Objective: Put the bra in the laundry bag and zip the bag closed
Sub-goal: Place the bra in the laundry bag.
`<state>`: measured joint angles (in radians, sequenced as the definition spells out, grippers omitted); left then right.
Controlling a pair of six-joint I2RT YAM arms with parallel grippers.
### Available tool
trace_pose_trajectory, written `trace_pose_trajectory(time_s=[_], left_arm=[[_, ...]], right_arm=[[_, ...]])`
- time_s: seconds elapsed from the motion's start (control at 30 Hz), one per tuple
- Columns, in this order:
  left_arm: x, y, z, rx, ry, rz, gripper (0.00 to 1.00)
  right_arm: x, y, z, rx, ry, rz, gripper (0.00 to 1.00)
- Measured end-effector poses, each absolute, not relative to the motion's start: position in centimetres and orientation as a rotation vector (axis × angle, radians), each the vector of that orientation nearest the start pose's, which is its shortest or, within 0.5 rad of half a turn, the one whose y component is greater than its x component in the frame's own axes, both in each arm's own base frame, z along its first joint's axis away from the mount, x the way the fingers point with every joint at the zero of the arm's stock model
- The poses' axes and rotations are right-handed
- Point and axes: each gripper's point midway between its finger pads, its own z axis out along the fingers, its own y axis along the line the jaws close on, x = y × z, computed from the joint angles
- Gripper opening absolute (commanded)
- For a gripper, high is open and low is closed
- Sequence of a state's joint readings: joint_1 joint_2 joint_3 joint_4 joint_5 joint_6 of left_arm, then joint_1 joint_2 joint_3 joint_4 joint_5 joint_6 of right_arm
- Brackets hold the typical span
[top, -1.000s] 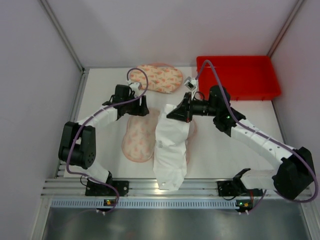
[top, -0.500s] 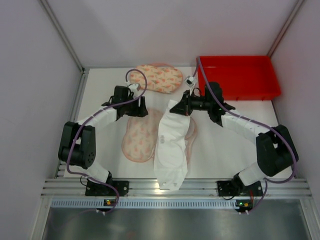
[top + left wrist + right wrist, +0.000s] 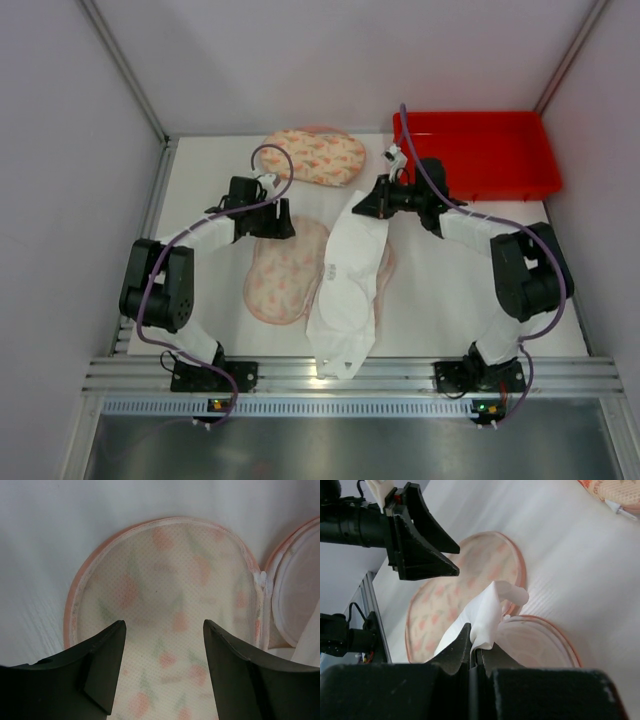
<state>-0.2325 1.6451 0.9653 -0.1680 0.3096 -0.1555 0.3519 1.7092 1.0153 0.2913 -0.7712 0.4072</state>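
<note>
The floral mesh laundry bag lies open on the table in two halves, the left half (image 3: 283, 272) bare and the right half (image 3: 384, 266) mostly under the white bra (image 3: 348, 280). My right gripper (image 3: 364, 208) is shut on the bra's far end (image 3: 490, 607) and holds it up above the right half (image 3: 540, 640); the rest of the bra trails to the table's near edge. My left gripper (image 3: 285, 224) is open and empty over the far end of the left half (image 3: 170, 595), its fingers (image 3: 100, 665) apart and close above the mesh.
A second floral laundry bag (image 3: 313, 157) lies at the back centre. A red bin (image 3: 480, 155) stands at the back right, just behind my right wrist. Grey walls close in the left, back and right.
My right gripper has moved toward the back right with the bra's end, drawing the bra out into a slanted line. My left gripper has hardly moved.
</note>
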Motion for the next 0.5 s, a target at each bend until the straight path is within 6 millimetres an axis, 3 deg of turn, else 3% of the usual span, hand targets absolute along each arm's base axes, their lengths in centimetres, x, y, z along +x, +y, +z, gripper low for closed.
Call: trace_pose_trajectory(time_s=[0.5], left_arm=[[37.2,-14.5,6.2,0.225,2.431,-0.546,0.69]], right_arm=[[39.4,25.8,12.1,-0.423,2.064,1.064,0.0]])
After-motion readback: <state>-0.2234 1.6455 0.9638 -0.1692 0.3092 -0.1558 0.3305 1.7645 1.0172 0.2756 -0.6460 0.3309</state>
